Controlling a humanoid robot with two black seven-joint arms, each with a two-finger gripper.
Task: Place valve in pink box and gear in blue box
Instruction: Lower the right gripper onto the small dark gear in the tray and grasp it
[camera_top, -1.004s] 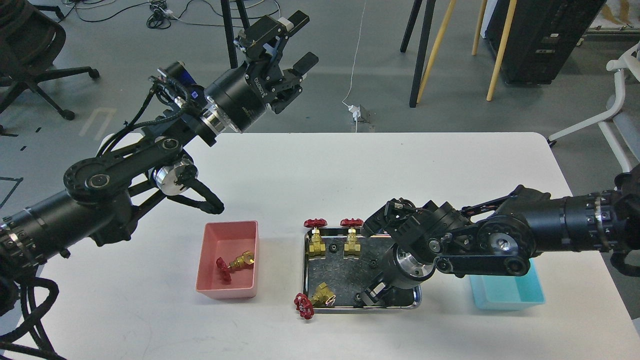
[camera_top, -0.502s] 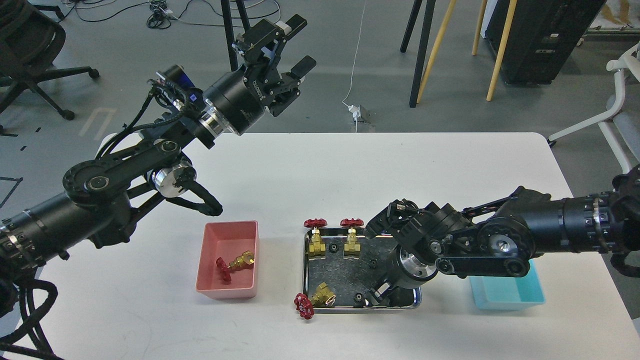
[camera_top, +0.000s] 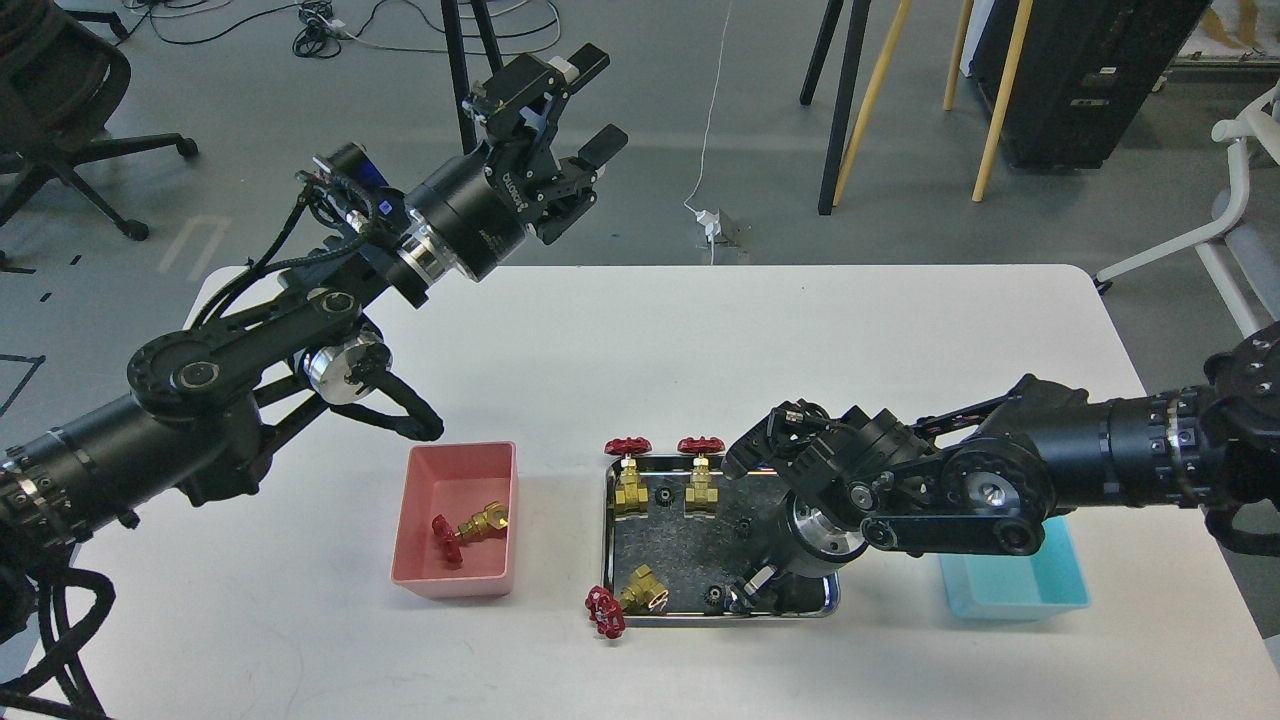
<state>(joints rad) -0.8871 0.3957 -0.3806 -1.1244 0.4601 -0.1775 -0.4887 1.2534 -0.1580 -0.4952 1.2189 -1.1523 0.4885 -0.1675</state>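
Black and jointed, the left arm reaches up and away over the far edge of the white table (camera_top: 640, 330), its left gripper (camera_top: 566, 110) raised well clear with the two fingers spread and nothing between them, which I judge keeps it out of the other arm's way; pale lettering on its wrist housing is too small to read. Below it the shallow salmon-pink plastic box (camera_top: 410, 530) holds one small brass valve with a red handwheel (camera_top: 470, 524), lying on its side, so that half of the job looks begun. Next comes the shiny steel tray (camera_top: 612, 545), the supply: two more brass valves lie flat at its far edge, a third lies tipped over the near left corner, and tiny black toothed gears dot the floor, one gear (camera_top: 714, 597) near the front rim. The right gripper (camera_top: 755, 590) points down just beside that gear, probably lining up a pick; whether its fingers are parted cannot be told. The light turquoise-blue box (camera_top: 1060, 585) sits rightmost, partly hidden under the right arm, with no gear visible in the part that shows.
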